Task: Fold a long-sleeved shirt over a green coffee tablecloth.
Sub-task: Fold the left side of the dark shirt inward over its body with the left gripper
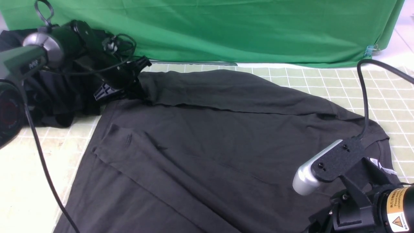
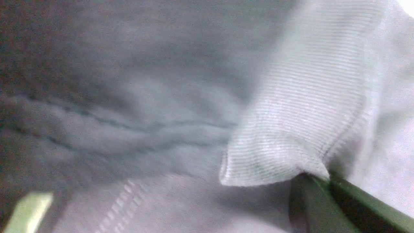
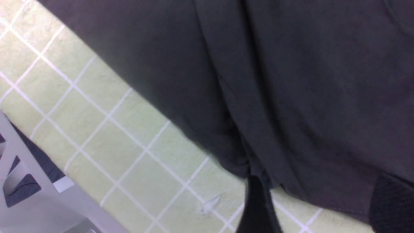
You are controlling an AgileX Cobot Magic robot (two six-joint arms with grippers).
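The long-sleeved shirt [image 1: 207, 142], dark charcoal grey, lies spread across the green coffee tablecloth [image 1: 355, 84], a pale yellow-green cloth with white grid lines. One sleeve is folded along the shirt's far edge. At the back left, my left gripper [image 1: 140, 72] is at the end of that sleeve. The left wrist view shows it [image 2: 326, 178] shut on the ribbed cuff [image 2: 300, 113]. My right arm [image 1: 349, 194] is low at the front right, near the collar, and its fingers are hidden there. In the right wrist view the right gripper [image 3: 325, 207] stands open over the shirt's edge [image 3: 291, 97].
A heap of blacker garments [image 1: 58, 97] lies at the back left, behind my left arm. A vivid plain green cloth [image 1: 226, 29] hangs across the back, held by a clip [image 1: 372, 50]. A black cable [image 1: 364, 97] arcs over the right side. A grey frame [image 3: 29, 194] is at one edge of the tablecloth.
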